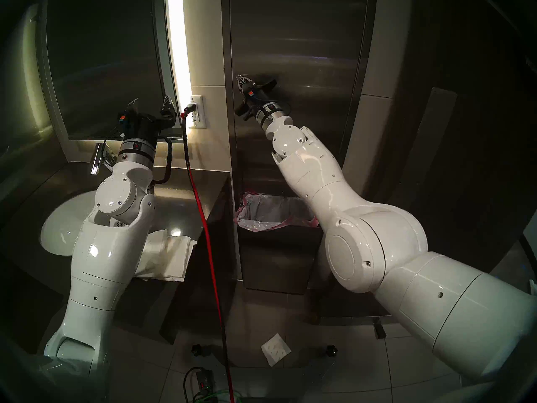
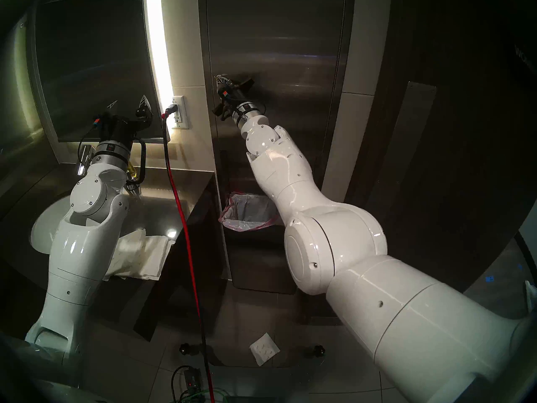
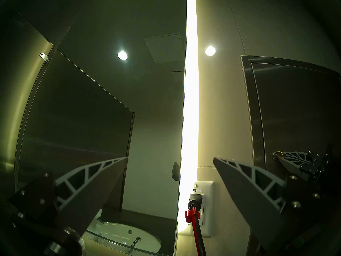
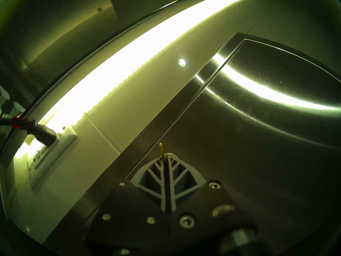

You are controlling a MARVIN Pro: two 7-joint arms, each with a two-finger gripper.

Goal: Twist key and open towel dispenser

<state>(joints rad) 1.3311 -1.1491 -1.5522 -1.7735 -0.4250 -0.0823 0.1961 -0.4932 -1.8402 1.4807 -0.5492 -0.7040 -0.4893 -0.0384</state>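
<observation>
We have our right end effector [image 4: 167, 158] pinched shut on the key [image 4: 161, 148] at the dispenser [image 1: 313, 44] door's left edge, the door not yet open, while our left end effector [image 1: 151, 101] hangs open, left of the dispenser.

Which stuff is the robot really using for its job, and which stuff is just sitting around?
Using:
- key, pinched in the shut right gripper
- towel dispenser, door looks closed

Just sitting around:
- left gripper, open, holding nothing
- bin with pink-edged bag
- red cable
- paper towels by the sink
- paper on the floor
</observation>
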